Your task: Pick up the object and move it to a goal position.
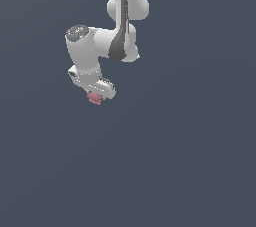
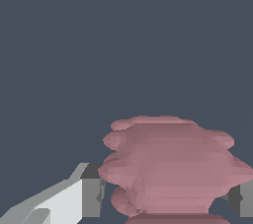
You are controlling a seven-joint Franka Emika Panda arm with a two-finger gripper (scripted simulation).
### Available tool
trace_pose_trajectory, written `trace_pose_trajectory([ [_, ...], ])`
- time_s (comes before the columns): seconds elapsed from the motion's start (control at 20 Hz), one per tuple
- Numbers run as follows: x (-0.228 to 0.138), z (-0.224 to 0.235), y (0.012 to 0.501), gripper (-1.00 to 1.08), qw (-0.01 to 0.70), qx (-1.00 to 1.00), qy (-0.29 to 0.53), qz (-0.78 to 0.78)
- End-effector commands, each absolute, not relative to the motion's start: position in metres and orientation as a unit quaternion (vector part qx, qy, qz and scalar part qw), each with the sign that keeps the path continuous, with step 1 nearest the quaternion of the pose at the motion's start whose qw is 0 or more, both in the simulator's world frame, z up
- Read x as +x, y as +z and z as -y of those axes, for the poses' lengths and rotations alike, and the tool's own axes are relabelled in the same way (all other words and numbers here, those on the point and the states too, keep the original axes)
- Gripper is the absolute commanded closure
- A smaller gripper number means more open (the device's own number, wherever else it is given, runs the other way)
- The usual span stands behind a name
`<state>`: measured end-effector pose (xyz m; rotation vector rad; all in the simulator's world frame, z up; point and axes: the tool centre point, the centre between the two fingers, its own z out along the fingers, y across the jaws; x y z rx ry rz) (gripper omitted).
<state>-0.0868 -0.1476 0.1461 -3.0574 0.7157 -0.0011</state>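
Observation:
The object (image 1: 94,99) is a small dusty-pink ridged lump sitting right under the white hand at the exterior view's left of centre. In the wrist view the object (image 2: 168,164) fills the space between my gripper's two fingers. One finger pad (image 2: 91,196) touches one of its sides and the other finger (image 2: 243,199) presses the opposite side. My gripper (image 1: 96,95) is shut on the object. Whether the object rests on the ground or hangs above it cannot be told against the flat background.
The white arm (image 1: 117,26) reaches down from the upper edge of the exterior view. Everything around it is a uniform dark blue-grey surface (image 1: 190,146) with no other objects or edges in sight.

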Motion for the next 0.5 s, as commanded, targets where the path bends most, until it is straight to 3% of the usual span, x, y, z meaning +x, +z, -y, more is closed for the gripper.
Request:
trace_pose_trajectory([
  [0.0,-0.091,0.163,0.154,1.08,0.001,-0.974,0.000,-0.227],
  [0.45,-0.093,0.180,0.162,1.08,0.000,-0.974,0.000,-0.227],
])
